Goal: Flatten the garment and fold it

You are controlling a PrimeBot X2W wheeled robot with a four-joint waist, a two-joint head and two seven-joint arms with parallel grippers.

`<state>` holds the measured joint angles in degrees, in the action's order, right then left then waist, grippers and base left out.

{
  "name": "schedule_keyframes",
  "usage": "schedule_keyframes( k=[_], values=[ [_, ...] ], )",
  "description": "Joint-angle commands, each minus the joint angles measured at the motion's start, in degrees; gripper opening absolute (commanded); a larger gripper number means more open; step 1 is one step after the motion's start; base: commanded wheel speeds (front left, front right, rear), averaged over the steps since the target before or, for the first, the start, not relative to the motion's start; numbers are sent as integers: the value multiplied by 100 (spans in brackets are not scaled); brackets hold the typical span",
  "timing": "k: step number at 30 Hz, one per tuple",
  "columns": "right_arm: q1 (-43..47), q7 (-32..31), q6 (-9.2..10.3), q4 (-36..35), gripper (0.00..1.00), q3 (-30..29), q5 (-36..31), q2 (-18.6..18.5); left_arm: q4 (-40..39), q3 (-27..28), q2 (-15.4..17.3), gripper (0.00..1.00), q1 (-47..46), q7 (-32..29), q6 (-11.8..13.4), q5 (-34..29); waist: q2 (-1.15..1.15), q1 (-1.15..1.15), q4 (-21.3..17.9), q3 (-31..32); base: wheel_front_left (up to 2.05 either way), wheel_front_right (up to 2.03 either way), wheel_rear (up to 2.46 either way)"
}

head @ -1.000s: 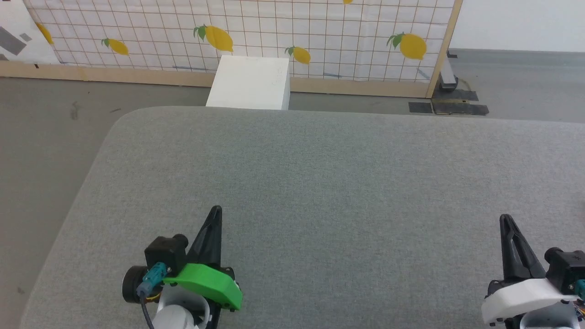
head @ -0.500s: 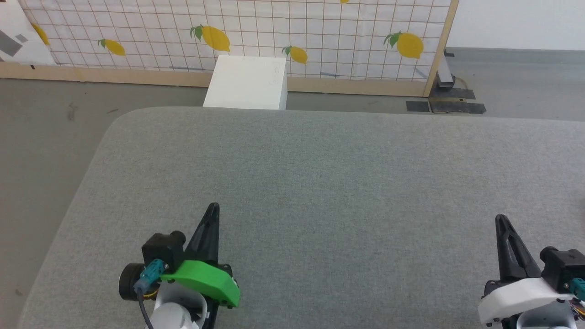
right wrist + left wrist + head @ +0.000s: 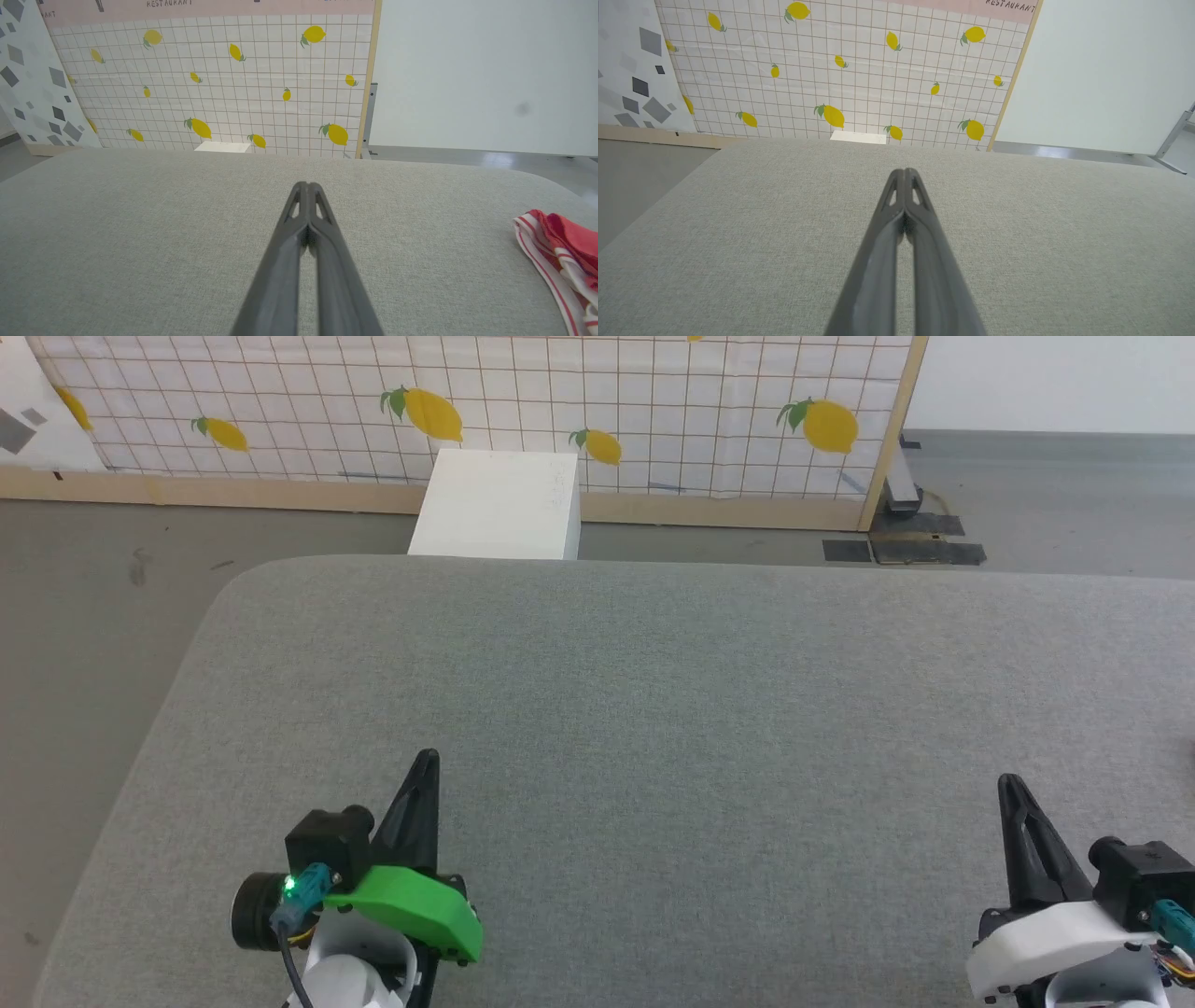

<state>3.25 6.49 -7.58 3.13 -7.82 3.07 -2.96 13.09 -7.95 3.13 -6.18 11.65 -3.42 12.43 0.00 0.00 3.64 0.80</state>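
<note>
Two hazards, judged from the layout: the long dark-fingered right gripper (image 3: 306, 187) must reach far sideways, and a pinch on the striped trim alone could drag the bunched cloth off the rounded corner or crumple it further. Its jaws are pressed fully together and hold nothing. The green-shrouded left gripper (image 3: 426, 761) is likewise closed and empty. Both are poised over the grey woven padded surface (image 3: 653, 709). The red jersey with red-and-white striped trim (image 3: 560, 247) lies heaped at that surface's right edge, well apart from both grippers. A white box (image 3: 499, 504) stands beyond.
</note>
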Motion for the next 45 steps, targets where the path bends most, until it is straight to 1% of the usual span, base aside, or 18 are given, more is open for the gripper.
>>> schedule_keyframes(
  k=[1, 45],
  values=[
    [-70, -27, 2, -40, 0, 32, -47, 2, -55, 36, -6, 0, 91, -30, 37, -74, 0, 0, -5, -1, 0, 0, 0],
    [-188, -314, 5, -166, 0, 378, -167, 5, -633, 386, -14, 0, 334, -553, 178, -613, 0, 0, -170, -38, 0, 0, 0]
  ],
)
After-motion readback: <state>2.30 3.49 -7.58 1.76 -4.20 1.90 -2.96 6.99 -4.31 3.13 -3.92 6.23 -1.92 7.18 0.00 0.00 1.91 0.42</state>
